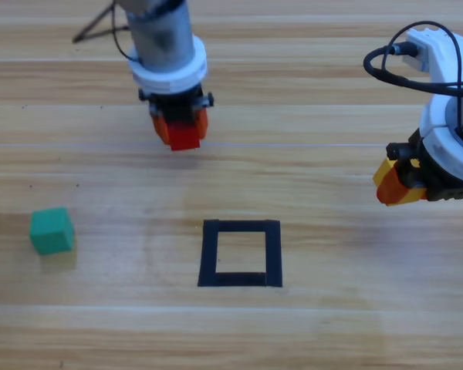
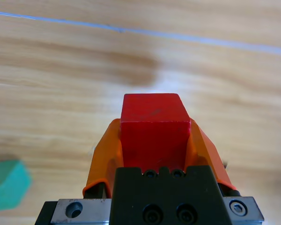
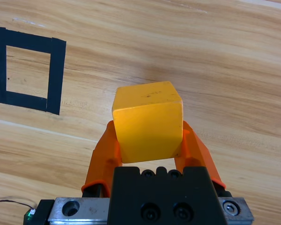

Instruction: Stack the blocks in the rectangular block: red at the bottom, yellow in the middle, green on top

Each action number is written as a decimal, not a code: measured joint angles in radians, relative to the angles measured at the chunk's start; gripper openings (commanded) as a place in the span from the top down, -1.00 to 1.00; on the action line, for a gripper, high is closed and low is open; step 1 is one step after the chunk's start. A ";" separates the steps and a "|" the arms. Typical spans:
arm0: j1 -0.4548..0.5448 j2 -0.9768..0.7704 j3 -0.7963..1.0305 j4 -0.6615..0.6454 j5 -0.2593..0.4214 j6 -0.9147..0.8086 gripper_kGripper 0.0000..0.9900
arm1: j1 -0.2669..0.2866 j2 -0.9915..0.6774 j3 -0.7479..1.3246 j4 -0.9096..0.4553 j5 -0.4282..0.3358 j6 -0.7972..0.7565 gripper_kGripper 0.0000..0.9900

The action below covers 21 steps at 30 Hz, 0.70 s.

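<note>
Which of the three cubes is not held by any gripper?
The green cube, sitting alone on the table at the left. The red cube is clamped in the left gripper and the yellow cube in the right gripper.

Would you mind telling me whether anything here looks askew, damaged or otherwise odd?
Nothing stands out. The left gripper holds the small red cube squarely, the right gripper holds the small yellow cube, the teal-green cube sits upright on the wooden table, and the black tape square is empty.

Robotics lab bench, suggested by a bare wooden table (image 1: 316,100), a black tape outline (image 1: 240,253) stuck onto it, cabled grey robot arms (image 1: 163,31) mounted above, plain coloured test cubes (image 1: 51,230)
</note>
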 measured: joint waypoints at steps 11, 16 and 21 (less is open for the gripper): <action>-0.196 -0.175 0.235 -0.043 0.032 0.146 0.93 | 0.001 0.002 0.000 0.000 0.000 0.000 0.64; -0.278 -0.201 0.429 -0.200 0.030 0.166 0.92 | 0.001 0.002 0.000 0.000 0.000 0.000 0.64; -0.291 -0.281 0.653 -0.378 0.028 0.097 0.92 | 0.001 0.002 0.000 0.000 0.000 0.000 0.64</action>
